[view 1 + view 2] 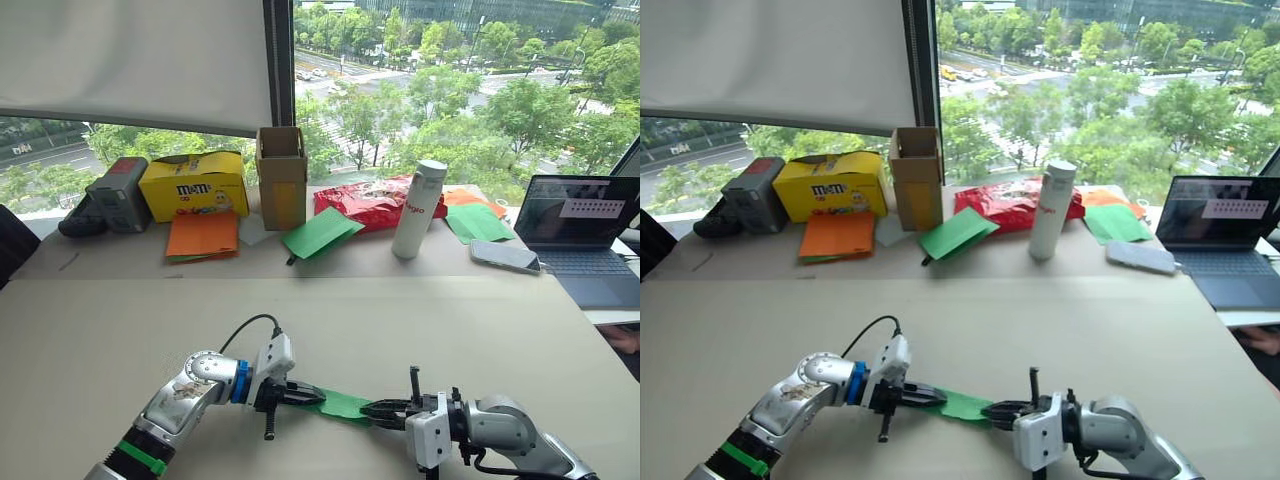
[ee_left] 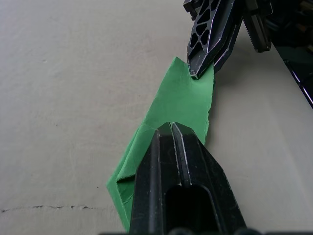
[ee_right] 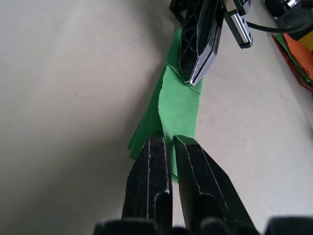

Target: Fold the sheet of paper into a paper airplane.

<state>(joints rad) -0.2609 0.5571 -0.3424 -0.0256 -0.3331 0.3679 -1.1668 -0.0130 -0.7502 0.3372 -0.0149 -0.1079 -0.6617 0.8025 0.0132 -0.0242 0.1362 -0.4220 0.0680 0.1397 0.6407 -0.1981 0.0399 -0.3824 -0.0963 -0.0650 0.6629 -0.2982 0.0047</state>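
Folded green paper lies on the near table between the grippers. Left gripper pinches one end, right gripper is slightly open around the other, both narrow on it. Make both pinches firm, pull evenly and flat; a crooked tug likely tears the thin layers.

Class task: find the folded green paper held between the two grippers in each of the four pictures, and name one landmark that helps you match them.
Left eye view: the paper airplane lies low and centre, between the left gripper and the right gripper.
Right eye view: low and centre.
Left wrist view: mid-frame.
Right wrist view: mid-frame.
Shared landmark: the beige table under it.
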